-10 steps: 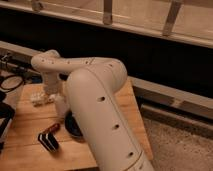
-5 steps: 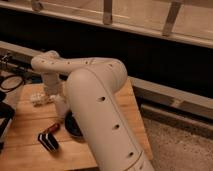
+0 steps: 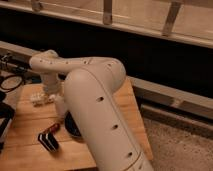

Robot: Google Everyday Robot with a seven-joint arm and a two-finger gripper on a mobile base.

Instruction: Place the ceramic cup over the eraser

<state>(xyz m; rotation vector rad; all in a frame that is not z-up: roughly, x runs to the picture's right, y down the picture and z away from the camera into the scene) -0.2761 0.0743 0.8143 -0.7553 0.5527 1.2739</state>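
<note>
White arm [image 3: 95, 95] bends over wooden table [image 3: 30, 120]; hand [image 3: 42, 98] well above it, grip unclear.

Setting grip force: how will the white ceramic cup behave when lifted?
The small white ceramic cup looks rigid and probably light; its plain surface may slip. On the wooden table beside the tool, it might tip if nudged.

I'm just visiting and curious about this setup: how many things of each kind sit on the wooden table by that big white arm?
White cup: 1
Dark bowl, partly hidden by the arm: 1
Small white object: 1
Small dark and red objects: 2
Total: 5

The gripper hangs well above the wooden table, beside the cup.
</note>
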